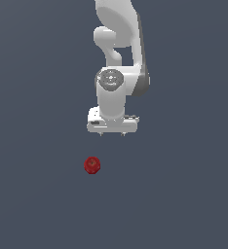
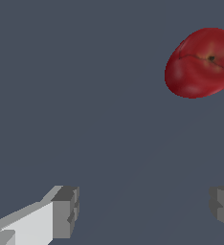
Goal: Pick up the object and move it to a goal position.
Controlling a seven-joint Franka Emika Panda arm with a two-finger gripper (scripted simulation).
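Note:
The object (image 1: 92,165) is a small dark red, apple-like lump lying alone on the dark grey floor, toward the exterior view's left of the arm. The white gripper (image 1: 112,133) hangs above and beyond it, offset toward the exterior view's right, not touching it. In the wrist view the object (image 2: 201,62) shows its dimpled top and lies well outside the span of the fingers. Both grey fingertips (image 2: 66,211) stand far apart, so the gripper (image 2: 145,210) is open with only bare floor between them.
The white arm (image 1: 118,58) rises from the gripper toward the top of the exterior view. A flat dark grey floor (image 1: 184,194) surrounds everything, with no other objects or edges visible.

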